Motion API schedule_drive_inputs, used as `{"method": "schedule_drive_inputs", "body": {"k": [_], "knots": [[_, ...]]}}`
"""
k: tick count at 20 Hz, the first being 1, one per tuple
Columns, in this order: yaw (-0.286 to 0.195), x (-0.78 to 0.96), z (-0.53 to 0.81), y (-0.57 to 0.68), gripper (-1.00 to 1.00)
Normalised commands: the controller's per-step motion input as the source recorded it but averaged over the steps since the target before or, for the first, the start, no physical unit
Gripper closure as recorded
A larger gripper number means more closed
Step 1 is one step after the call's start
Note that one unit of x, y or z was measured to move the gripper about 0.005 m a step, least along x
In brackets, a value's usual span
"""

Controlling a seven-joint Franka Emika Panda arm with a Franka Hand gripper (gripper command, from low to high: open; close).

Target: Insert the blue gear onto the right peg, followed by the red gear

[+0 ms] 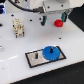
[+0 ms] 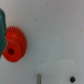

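Open white table point(image 1: 70, 60) around the red gear point(image 1: 59, 22), pincer point(image 1: 50, 20) just beside it.

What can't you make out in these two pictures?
- Right peg: all but its top hidden under the blue gear in the exterior view.
- Red gear: teeth blurred in the wrist view, one side covered by a green object.
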Motion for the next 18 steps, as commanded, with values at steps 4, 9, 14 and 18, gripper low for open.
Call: {"method": "schedule_drive_inputs", "body": {"k": [4,9,14,18], "knots": [[0.000,-0.42,-0.04,0.53,-1.00],[0.000,-0.32,-0.11,0.49,-1.00],[0.000,-0.30,-0.33,0.30,-1.00],[0.000,-0.26,-0.41,0.10,-1.00]]}}
